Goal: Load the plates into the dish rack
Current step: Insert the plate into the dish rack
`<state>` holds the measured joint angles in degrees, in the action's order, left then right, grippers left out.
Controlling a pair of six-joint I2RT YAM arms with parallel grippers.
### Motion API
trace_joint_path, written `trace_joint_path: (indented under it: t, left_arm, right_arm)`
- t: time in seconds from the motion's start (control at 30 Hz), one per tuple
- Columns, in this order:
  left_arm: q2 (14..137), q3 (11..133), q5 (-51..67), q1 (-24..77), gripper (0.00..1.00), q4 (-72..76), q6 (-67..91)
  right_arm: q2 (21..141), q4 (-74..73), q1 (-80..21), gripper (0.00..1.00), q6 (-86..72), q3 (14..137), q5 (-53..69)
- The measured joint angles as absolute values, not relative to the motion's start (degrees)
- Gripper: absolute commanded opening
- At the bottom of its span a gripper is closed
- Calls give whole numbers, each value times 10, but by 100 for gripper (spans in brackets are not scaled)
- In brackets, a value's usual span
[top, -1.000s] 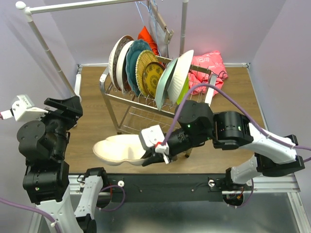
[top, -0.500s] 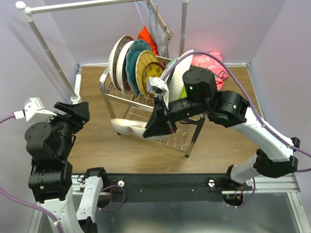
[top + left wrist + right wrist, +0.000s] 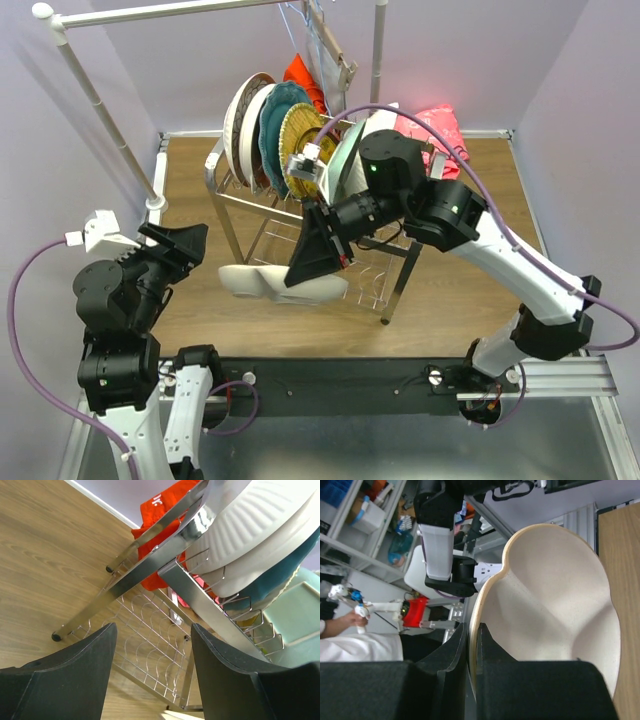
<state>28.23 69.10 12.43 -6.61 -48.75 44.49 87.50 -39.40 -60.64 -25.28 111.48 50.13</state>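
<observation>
We see the fingers of the right gripper [image 3: 471,632] clenched on the rim of a white divided plate [image 3: 262,281], one finger on each face of the rim. The plate is held tilted, in front of the near side of the dish rack [image 3: 228,196], well above the lower tier. We cannot tell whether it touches the wires. The right arm reaches over the rack from the right.

The fingers of the left gripper [image 3: 152,632] are released and spread wide, with nothing between them. This gripper hangs above the wooden table [image 3: 480,230], left of the rack and apart from it, pointing toward the rack's lower tier.

The other plates [image 3: 268,130] stand on edge in a row in the upper tier: white ribbed at the left, then teal, yellow patterned, pale aqua and white toward the right.

A red cloth [image 3: 303,72] and a pink cloth [image 3: 438,128] lie beyond the rack. A white-poled clothes rail [image 3: 95,95] stands at the far left.
</observation>
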Motion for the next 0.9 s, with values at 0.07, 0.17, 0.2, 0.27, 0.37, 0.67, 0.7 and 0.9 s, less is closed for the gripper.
trace_joint_path:
  t: [0.07, 0.17, 0.2, 0.27, 0.37, 0.67, 0.7, 0.9]
  left_arm:
    - [277, 682, 130, -66, 71, -482, 443]
    - [275, 679, 131, -66, 71, -474, 441]
    - [275, 679, 131, -66, 71, -471, 441]
    - [276, 679, 131, -66, 71, -466, 439]
    - [279, 680, 131, -66, 71, -463, 437]
    - [303, 680, 124, -66, 71, -458, 435]
    - [306, 680, 124, -66, 71, -457, 434]
    - [309, 680, 122, -66, 71, -451, 433]
  right_arm:
    - [891, -389, -599, 1, -274, 1124, 510]
    - [915, -385, -587, 0, -302, 1143, 519]
    - [921, -384, -584, 1, -309, 1149, 520]
    - [927, -382, -577, 1, -324, 1161, 520]
    - [929, -372, -566, 1, -345, 1178, 522]
    - [922, -302, -514, 1, -429, 1222, 550]
    - [922, -298, -508, 1, -438, 1228, 551]
    - [921, -254, -473, 1, -484, 1260, 560]
